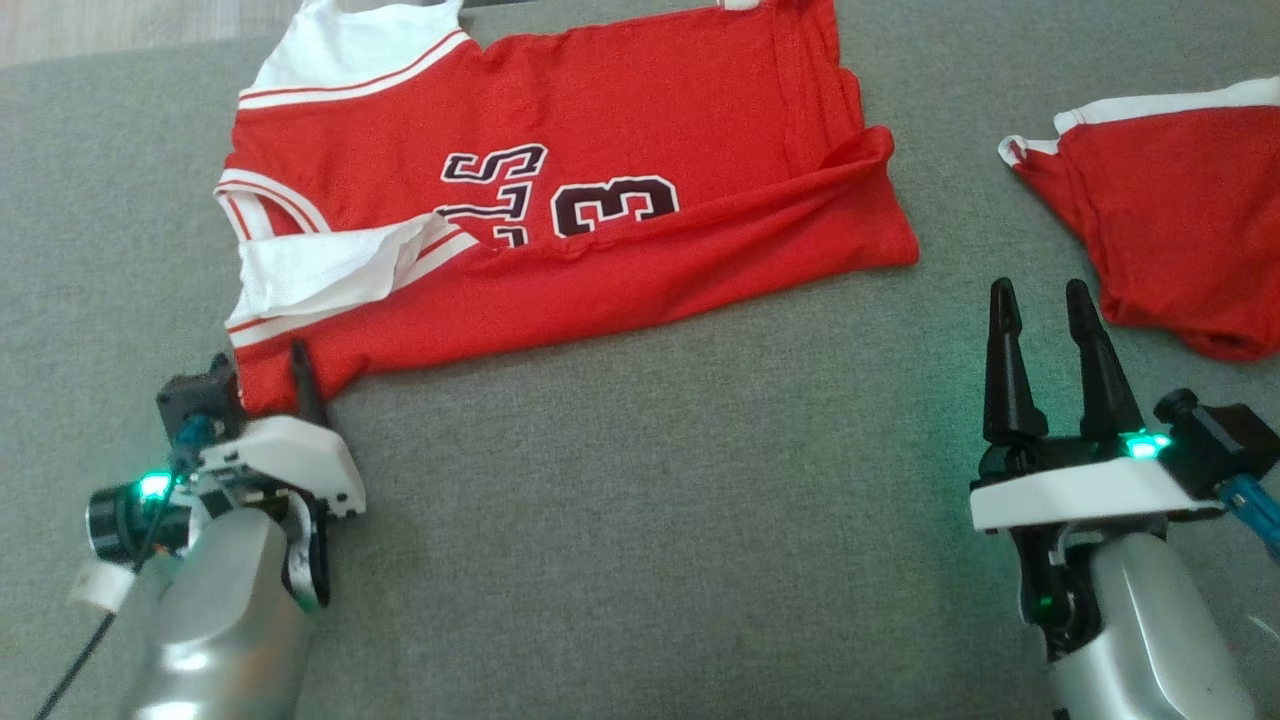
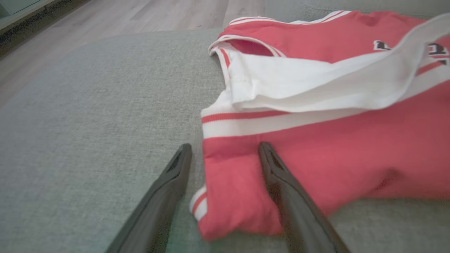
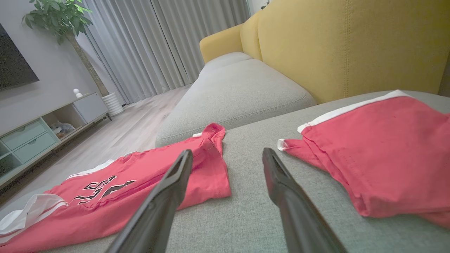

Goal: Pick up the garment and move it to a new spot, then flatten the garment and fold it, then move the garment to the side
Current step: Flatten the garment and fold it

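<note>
Where garment (image 1: 600,200) lies on grey cushion (image 1: 650,500), yellow backrest (image 3: 351,45), curtains (image 3: 158,45), wood floor (image 3: 130,130)

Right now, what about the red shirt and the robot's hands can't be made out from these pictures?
Jersey lettering: head view, its own folded red flap covers the lower part.
Jersey's far edge: head view, cut by top edge.
Other red cloth: head view, cut by right edge.
Left gripper: left wrist view, blurred; contact with the jersey unclear.
</note>
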`<state>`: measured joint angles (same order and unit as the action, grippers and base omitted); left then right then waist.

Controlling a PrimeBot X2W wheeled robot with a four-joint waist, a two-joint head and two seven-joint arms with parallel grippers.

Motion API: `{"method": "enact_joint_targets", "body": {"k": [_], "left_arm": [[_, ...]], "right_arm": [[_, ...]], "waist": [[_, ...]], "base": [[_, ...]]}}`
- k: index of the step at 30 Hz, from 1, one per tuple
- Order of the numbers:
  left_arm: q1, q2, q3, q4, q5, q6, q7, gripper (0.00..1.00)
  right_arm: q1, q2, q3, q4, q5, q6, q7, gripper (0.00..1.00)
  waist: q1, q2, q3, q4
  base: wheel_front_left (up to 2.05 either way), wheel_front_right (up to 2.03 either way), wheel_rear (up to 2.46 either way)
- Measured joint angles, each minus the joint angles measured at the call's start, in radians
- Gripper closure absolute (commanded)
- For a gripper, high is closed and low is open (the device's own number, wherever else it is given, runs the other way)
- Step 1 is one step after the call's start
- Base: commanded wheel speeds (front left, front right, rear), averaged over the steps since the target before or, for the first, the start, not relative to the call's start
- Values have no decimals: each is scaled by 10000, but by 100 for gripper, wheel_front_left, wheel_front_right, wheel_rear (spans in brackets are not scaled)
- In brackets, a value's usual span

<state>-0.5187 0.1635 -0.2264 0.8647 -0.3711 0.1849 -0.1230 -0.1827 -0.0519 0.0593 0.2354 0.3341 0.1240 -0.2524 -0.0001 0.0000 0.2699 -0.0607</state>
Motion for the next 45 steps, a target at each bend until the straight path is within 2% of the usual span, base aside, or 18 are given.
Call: {"method": "enact_joint_targets", "body": {"k": [3,4,5,6,12,20,28,35,36,38,42,45], "left_arm": [[-261,69,-59,171,0,-19,384,0],[-328,75,-82,205,0,-109,514,47],[-365,88,-113,213,0,-174,608,76],[-384,98,-138,211,0,-226,612,100],[-404,90,-334,-52,17,-374,132,100],[-965,104,-965,-1822,445,-1208,-1034,100],[-1174,82,-1049,-2092,497,-963,-978,100],[-1147,44,-1244,-1927,495,-955,-886,100],[-1136,38,-1256,-1904,493,-955,-880,100],[-1090,36,-1254,-1860,449,-955,-882,100],[-983,40,-1256,-1678,374,-955,-882,100],[-826,50,-1267,-1538,362,-955,-878,100]], "right_arm": [[-113,0,40,-2,50,0,0,0],[-166,0,50,-6,115,0,0,0],[-203,0,58,-6,150,0,0,0],[-222,0,77,-2,178,0,0,0],[-691,4,307,1051,50,0,174,0],[-3019,-2,130,3568,537,0,1756,0],[-4765,-31,-339,6730,-683,0,2548,0],[-6064,-184,-27,8355,-1085,0,2928,2],[-6128,-194,67,8473,-1081,0,2926,15],[-6218,-215,240,8681,-1037,0,2909,100],[-6296,-192,585,9062,-1068,0,2339,100],[-6292,-190,556,9384,-1680,0,1785,100]], "waist": [[0,0,52,-66],[0,0,58,-80],[0,0,58,-90],[0,0,60,-94],[1,0,21,44],[1,0,70,475],[2,0,241,844],[1,0,294,1080],[0,0,294,1100],[1,0,290,1115],[2,0,202,1095],[1,0,82,1056]], "base": [[0,0,0],[0,0,0],[0,0,0],[0,0,0],[0,0,0],[0,0,0],[0,0,0],[0,0,0],[0,0,0],[0,0,0],[0,0,0],[0,0,0]]}}
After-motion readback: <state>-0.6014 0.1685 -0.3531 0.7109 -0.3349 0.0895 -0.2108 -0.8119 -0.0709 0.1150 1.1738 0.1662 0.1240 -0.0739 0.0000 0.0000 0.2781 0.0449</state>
